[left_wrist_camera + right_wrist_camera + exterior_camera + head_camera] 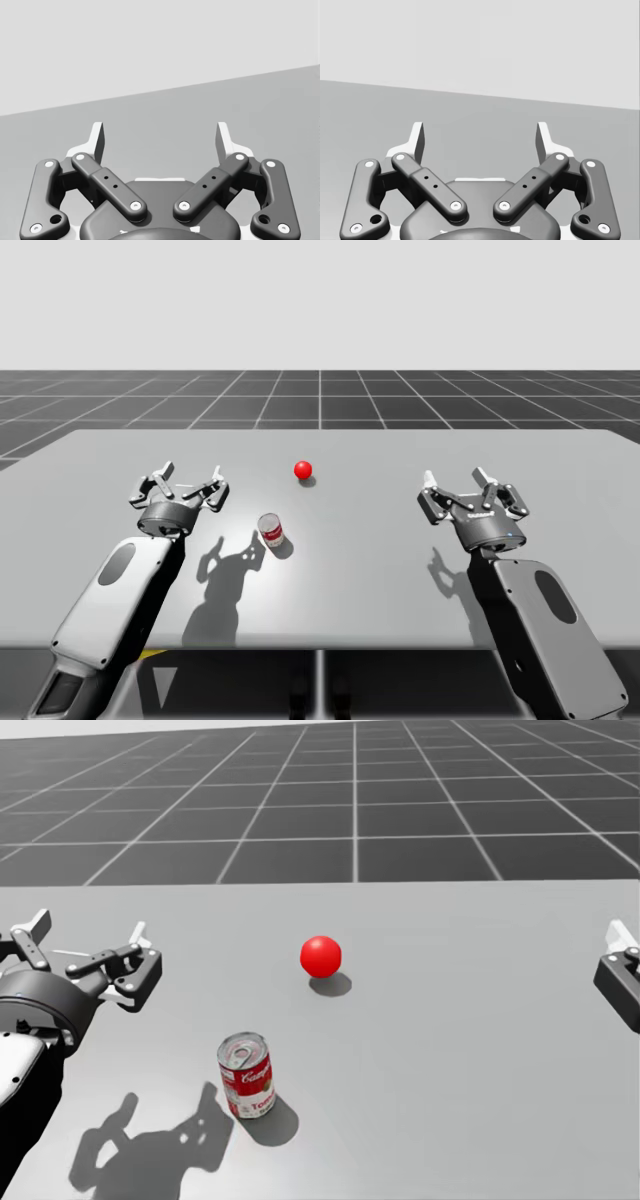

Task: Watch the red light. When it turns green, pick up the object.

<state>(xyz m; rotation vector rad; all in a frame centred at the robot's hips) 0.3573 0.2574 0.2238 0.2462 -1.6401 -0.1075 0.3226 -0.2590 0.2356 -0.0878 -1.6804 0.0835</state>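
Observation:
A small red ball, the light [303, 470] [321, 956], glows red near the middle of the grey table. A red-and-white can [271, 531] [245, 1076] stands upright in front of it, a little to the left. My left gripper [188, 480] [88, 937] [160, 137] hovers open to the left of the can, apart from it, with nothing between its fingers. My right gripper [459, 479] [480, 137] hovers open far to the right, also holding nothing; one of its fingers [620, 936] pokes in at the head view's right edge.
The grey table [380, 570] stretches wide around both arms, with its front edge close to my forearms. Beyond its far edge lies a dark gridded floor [320, 395].

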